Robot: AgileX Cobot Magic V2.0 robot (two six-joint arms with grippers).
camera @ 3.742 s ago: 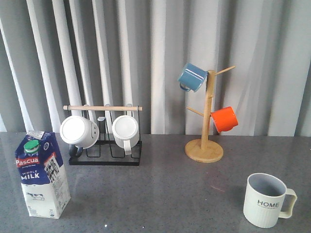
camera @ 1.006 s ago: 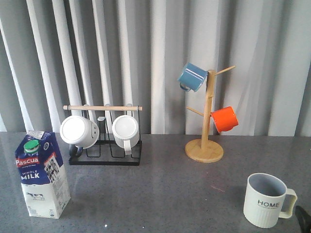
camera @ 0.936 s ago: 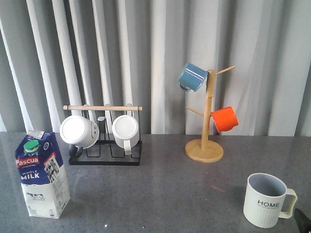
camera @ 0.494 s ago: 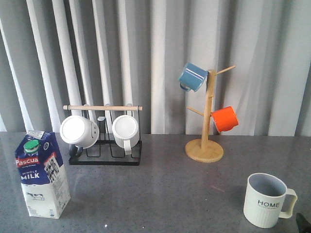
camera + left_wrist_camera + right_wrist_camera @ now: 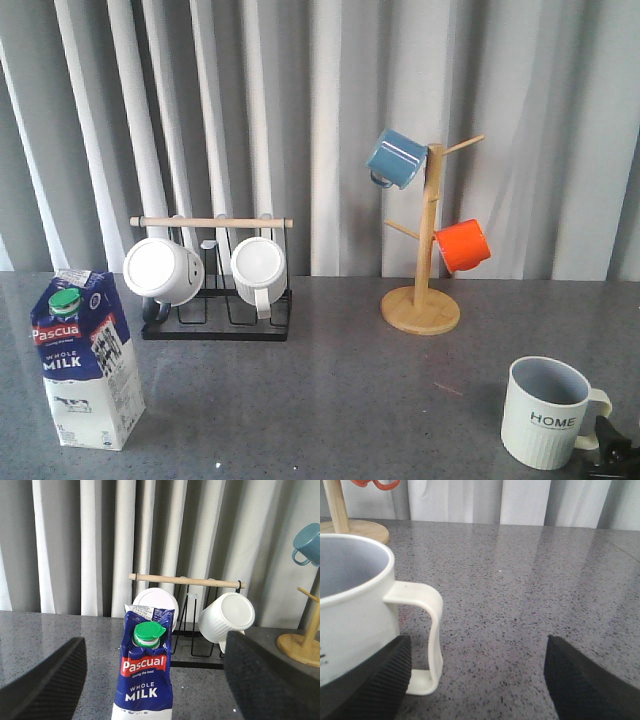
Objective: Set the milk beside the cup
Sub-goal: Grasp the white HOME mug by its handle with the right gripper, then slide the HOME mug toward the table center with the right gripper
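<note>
Zero progress: milk (image 5: pixel 85 358) untouched, well apart from cup (image 5: pixel 547 412)
claws: we see both wide, empty
left: grasp, carry, place

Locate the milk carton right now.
Front view: the milk carton stands upright at the table's near left, in front of the black mug rack, far across from the HOME cup.
</note>
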